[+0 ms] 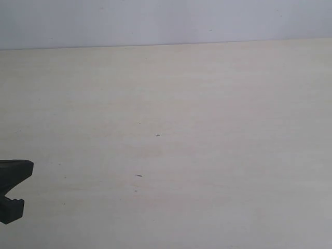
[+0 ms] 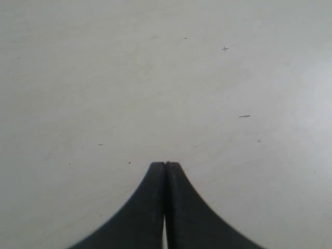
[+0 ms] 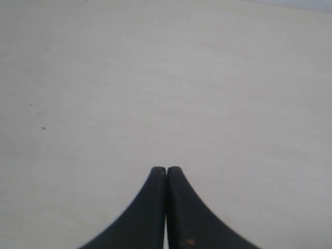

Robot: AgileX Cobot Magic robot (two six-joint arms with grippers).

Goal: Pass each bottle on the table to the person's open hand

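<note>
No bottle and no person's hand shows in any view. The pale cream table fills the exterior view. My left gripper pokes in at that view's left edge, black, low over the table. In the left wrist view my left gripper is shut, both fingers pressed together with nothing between them. My right gripper is likewise shut and holds nothing over bare table; it is out of the exterior view.
The table's far edge meets a pale wall. A small cross mark and a short dark streak lie on the surface near the middle; the same cross mark and streak show in the left wrist view.
</note>
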